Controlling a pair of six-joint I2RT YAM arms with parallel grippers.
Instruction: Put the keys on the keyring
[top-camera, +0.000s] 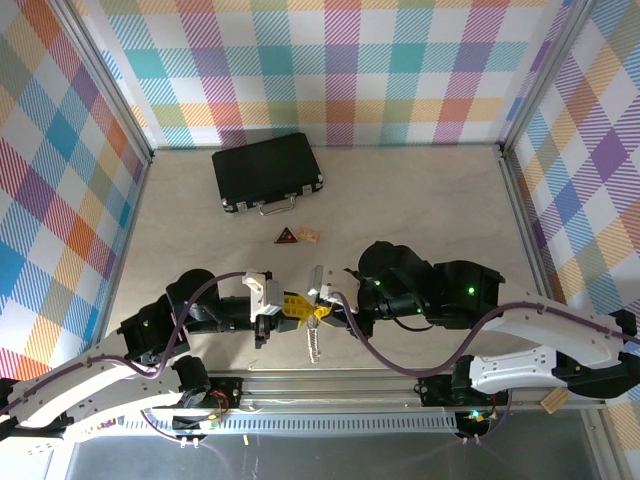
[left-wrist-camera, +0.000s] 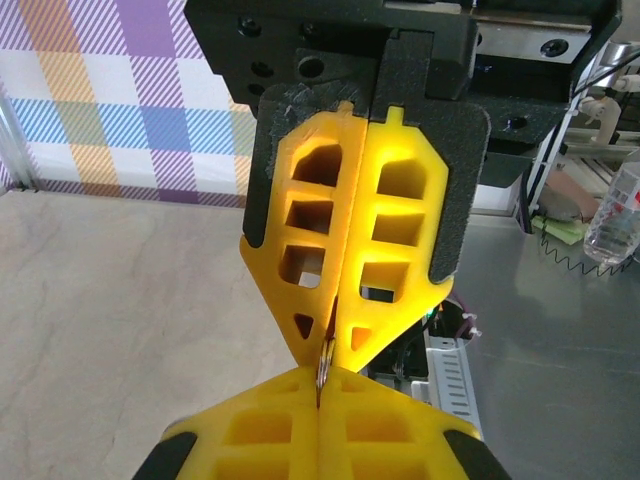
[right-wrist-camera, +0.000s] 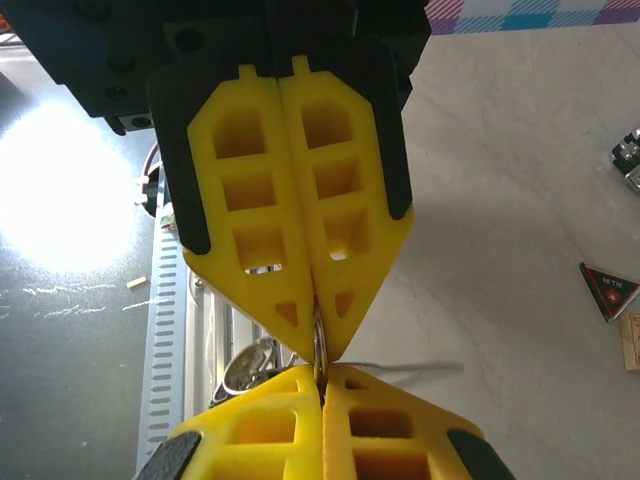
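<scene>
Down by the near edge the two arms lean toward each other. The left tool (top-camera: 296, 308) and right tool (top-camera: 321, 312) are closed, yellow tips meeting on a thin silver metal keyring (top-camera: 316, 322), and its short bead chain (top-camera: 316, 348) dangles below. Farther back on the pale tabletop (top-camera: 420, 200) lies a black rectangular case (top-camera: 267, 170). A small dark-red triangle (top-camera: 287, 236) and a tan chip (top-camera: 309, 235) sit side by side between.

Thin silver keyring (left-wrist-camera: 323, 365), bead chain (top-camera: 316, 345) attached

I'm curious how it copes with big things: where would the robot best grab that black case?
Probably by the metal handle on its near edge, coming from the arms' side. The black case lies flat and looks too broad for the jaws; the handle juts toward the arms.
</scene>
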